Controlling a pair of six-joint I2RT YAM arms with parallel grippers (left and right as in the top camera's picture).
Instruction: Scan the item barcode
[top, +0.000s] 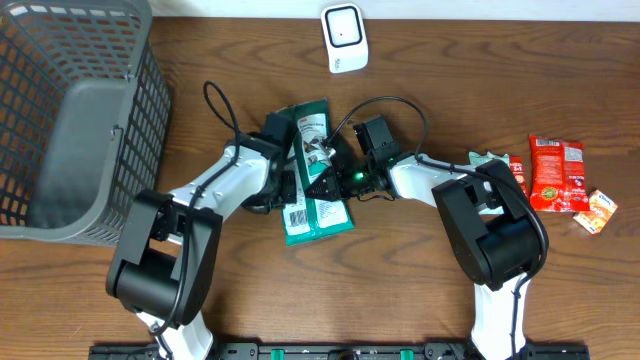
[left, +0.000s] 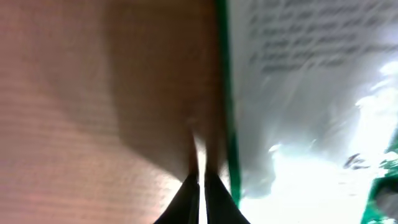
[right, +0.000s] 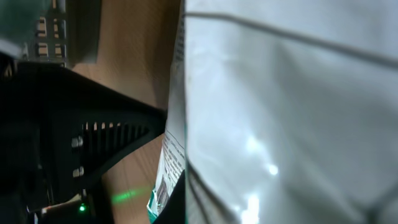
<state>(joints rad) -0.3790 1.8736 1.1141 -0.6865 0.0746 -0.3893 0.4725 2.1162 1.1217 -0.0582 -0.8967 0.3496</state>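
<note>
The packet (top: 325, 215) sits in the middle of the worktop (top: 450, 80), well short of the scanner (top: 343, 38) on the robot's side of it. Its long axis runs roughly away from the scanner toward the robot, tilted a little. The barcode (top: 297, 215) is face up at the end farthest from the scanner, so what matters next is how that far end gets turned toward the scanner's window. Both arms meet the packet from opposite sides. The left gripper (top: 288, 188) is clenched at the packet's long edge, on the side of the barcode corner, and its wrist view shows the fingertips (left: 200, 193) pressed together just beside the green border. I cannot tell whether any film is pinched between them. The right gripper (top: 328, 182) is clenched on the packet's middle from the other side, a little nearer the scanner than the left one. In my judgement the packet must be carried toward the scanner and tipped or swung so the barcode faces it.
</note>
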